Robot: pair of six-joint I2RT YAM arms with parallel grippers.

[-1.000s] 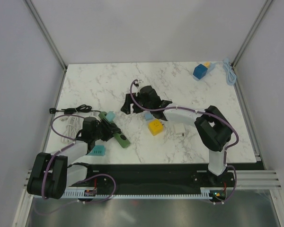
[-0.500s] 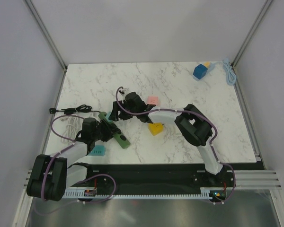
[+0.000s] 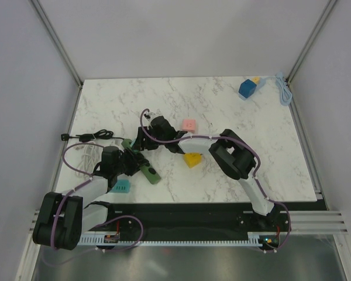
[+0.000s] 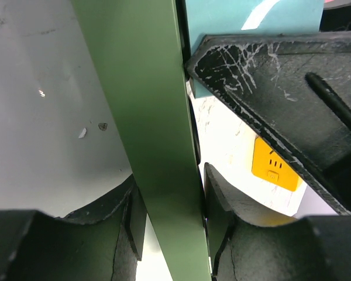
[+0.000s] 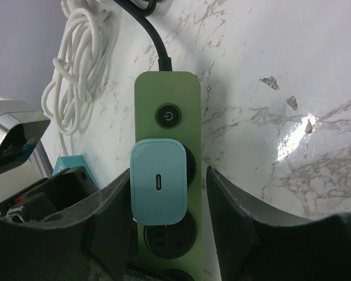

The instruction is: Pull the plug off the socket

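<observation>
A white marble table (image 3: 222,105) sits between plain grey walls. On its near-left part lies the green power strip (image 3: 151,173). Its long axis runs from 11 o'clock to 5 o'clock in the overhead view, with the black cord (image 5: 146,35) leaving the 11 o'clock end.

The left gripper (image 4: 172,187) is clamped across the strip. The left wrist view shows both fingers (image 4: 128,216) pressed against its long edges, which the overhead view cannot resolve.

From above, the right gripper partly hides the plug. The right wrist view shows it: the pale blue plug (image 5: 158,182) is seated in the socket just at 6 o'clock of the power button (image 5: 168,115). It faces upward and lies lengthwise along the strip. The right gripper (image 5: 168,175) straddles it, partly open. One finger is against the plug's 9 o'clock edge, and the other stands just clear at 3 o'clock.

A white cable coil (image 5: 76,70) lies between 8 and 9 o'clock of the plug, and a yellow block (image 3: 192,159) at 3 o'clock of the strip.
</observation>
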